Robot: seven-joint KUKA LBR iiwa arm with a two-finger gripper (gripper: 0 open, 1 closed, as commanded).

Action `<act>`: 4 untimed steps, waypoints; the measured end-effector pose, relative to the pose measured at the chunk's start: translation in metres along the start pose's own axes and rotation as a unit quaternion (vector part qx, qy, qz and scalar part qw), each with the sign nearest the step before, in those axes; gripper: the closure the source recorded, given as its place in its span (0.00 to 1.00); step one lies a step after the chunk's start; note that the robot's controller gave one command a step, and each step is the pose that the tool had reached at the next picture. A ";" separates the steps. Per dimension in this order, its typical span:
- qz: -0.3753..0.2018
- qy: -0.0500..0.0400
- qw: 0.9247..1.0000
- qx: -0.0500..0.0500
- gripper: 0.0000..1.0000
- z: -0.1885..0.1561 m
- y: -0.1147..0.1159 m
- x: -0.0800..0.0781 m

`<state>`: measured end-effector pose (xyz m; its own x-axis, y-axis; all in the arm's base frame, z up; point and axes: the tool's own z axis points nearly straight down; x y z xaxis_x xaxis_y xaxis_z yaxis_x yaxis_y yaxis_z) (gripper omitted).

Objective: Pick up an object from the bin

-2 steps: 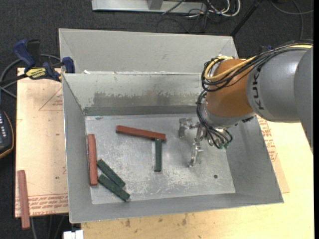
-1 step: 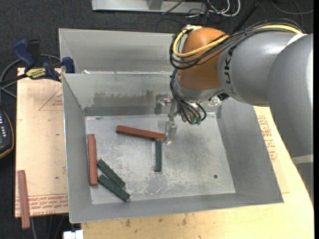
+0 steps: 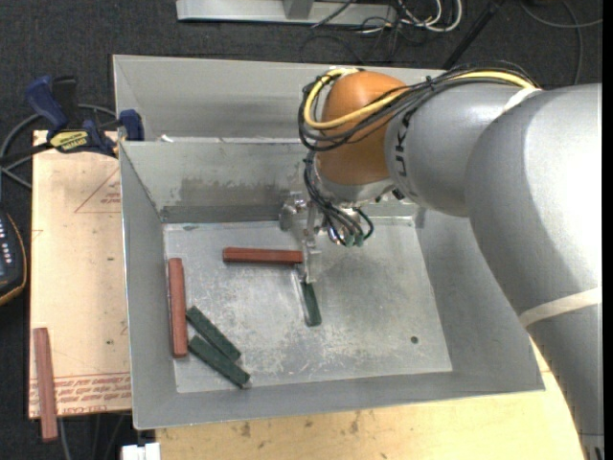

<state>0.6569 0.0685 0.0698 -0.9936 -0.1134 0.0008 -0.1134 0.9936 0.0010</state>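
Sticks lie loose on the floor of the grey metal bin point(image 3: 144, 257), five of them as I count. The arm point(image 3: 498, 180) reaches in from the right, with an orange cover point(image 3: 356, 127) and yellow and black cables point(image 3: 330, 99) at its wrist, and it hangs down over the middle of the bin floor. The fingers point(image 3: 306, 262) point down there as one thin pale tip. Whether they are spread or pressed together I cannot tell, because the wrist above hides much of them and no gap is clear to me. Just under this tip lies a short dark green stick point(image 3: 310, 305), nearly upright in the view and a little tilted. Its upper end comes right up to the tip, but if it touches or is pinched I cannot say. A red-brown stick point(image 3: 261, 255) lies flat and level to the left of the tip, and its right end is just beside the tip also. Well apart from these, near the left wall, a second red-brown stick point(image 3: 177, 307) lies lengthwise along that wall. Next to its lower half are two more green pieces, the upper green stick point(image 3: 213, 330) and the lower green stick point(image 3: 220, 363). Both are slanted down to the right and lie close together near the front left corner of the floor.
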 end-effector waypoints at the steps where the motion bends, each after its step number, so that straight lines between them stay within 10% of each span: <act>1: 0.000 -0.008 1.000 0.000 1.00 -0.007 0.000 -0.004; 2: -0.001 -0.004 1.000 0.000 0.00 -0.004 0.000 -0.002; 3: -0.191 -0.006 0.981 0.002 0.00 -0.168 -0.056 0.013; 4: -0.224 0.002 0.975 -0.003 0.00 -0.063 0.055 0.046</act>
<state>0.6050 0.1179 0.1331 -0.8444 -0.5358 0.0034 -0.5357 0.8443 0.0079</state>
